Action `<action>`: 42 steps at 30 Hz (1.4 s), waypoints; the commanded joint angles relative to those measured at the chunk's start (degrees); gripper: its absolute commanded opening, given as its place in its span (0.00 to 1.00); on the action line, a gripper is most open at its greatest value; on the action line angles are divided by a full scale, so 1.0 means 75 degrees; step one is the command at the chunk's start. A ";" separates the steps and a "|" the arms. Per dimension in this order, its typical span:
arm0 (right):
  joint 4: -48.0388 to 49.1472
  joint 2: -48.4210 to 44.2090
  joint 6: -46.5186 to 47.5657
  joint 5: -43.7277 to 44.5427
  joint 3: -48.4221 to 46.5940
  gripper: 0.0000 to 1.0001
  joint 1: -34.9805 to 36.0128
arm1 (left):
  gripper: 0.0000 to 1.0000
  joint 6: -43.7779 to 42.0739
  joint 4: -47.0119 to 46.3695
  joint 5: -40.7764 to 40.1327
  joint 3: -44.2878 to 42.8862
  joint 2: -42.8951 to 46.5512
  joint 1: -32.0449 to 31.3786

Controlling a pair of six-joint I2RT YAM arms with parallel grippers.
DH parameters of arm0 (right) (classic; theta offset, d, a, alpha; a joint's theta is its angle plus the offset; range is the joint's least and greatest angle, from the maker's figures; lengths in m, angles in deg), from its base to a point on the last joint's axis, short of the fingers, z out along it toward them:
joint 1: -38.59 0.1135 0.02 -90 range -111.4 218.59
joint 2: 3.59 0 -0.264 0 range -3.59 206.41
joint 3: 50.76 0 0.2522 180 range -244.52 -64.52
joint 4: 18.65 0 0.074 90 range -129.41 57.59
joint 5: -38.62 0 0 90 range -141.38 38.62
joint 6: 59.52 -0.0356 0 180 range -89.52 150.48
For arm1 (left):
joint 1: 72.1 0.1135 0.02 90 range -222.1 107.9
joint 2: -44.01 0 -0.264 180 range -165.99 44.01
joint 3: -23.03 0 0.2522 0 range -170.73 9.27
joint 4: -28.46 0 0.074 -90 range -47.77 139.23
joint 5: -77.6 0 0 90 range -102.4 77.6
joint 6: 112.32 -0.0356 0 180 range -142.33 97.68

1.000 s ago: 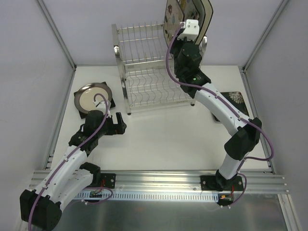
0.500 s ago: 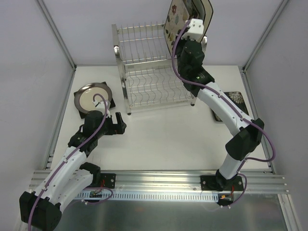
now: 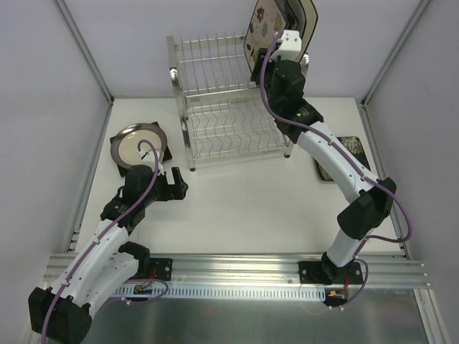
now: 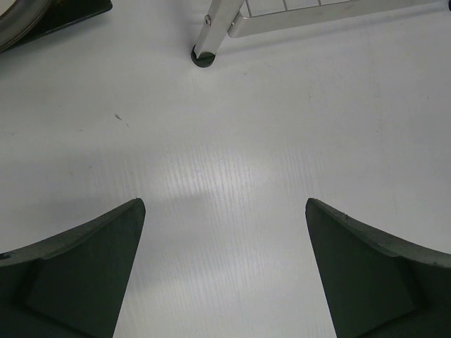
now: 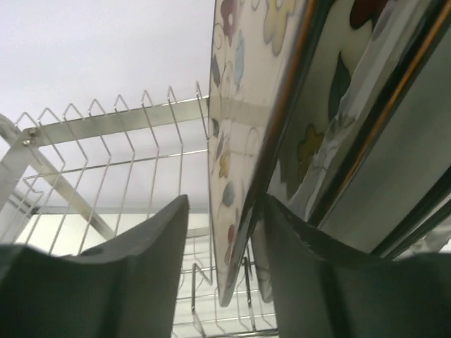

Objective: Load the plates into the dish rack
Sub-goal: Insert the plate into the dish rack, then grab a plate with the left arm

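Chrome wire forms the two-tier dish rack (image 3: 215, 107) at the far middle of the white table (image 3: 237, 208), where the right arm reaches up to the right end of the upper shelf. There a cream flowered plate (image 3: 262, 29) stands on edge, its lower edge down at the shelf wires, though whether it sits in a slot cannot be told. A second plate (image 3: 307, 18) with a dark rim stands just behind it to the right. In the wrist view, the right gripper (image 5: 224, 211) straddles the flowered plate's lower edge with its fingers apart. A clear gap shows between the left-hand finger (image 5: 151, 260) and the plate's face, while the other finger (image 5: 303, 267) lies close against the dark rim. On the left side of the table a round cream plate (image 3: 138, 143) rests on top of a square dark plate (image 3: 163, 153), well apart from the rack's near left post. On the right side a dark plate with white flowers (image 3: 353, 146) lies flat, partly hidden under the right arm. The left gripper (image 4: 225, 204) hovers low over bare table with its fingers spread wide and nothing between them, just near of the rack's near left foot (image 4: 204, 56) and to the right of the stacked pair.
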 commanded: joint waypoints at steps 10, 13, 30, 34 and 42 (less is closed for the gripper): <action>-0.0860 -0.1320 -0.0499 -0.1110 -0.0127 0.84 -0.0026 | 0.99 0.0011 -0.0158 -0.0009 -0.0108 0.0165 0.0050; -0.1128 -0.1601 -0.0627 -0.1391 -0.0092 0.93 -0.0015 | 0.99 0.0000 -0.0158 0.0002 -0.0108 0.0177 0.0050; -0.3050 -0.4729 -0.1213 -0.2190 0.2506 0.99 -0.0213 | 0.99 0.0046 -0.0134 -0.0138 -0.0085 0.0283 0.0050; -0.3660 -0.5538 -0.1775 -0.2037 0.3480 0.99 -0.0716 | 0.99 0.0070 -0.0146 -0.0115 -0.0085 0.0189 0.0050; -0.4750 -0.6652 -0.2934 -0.2166 0.5016 1.00 -0.2530 | 0.99 0.0163 -0.0111 -0.0103 -0.0097 0.0048 0.0050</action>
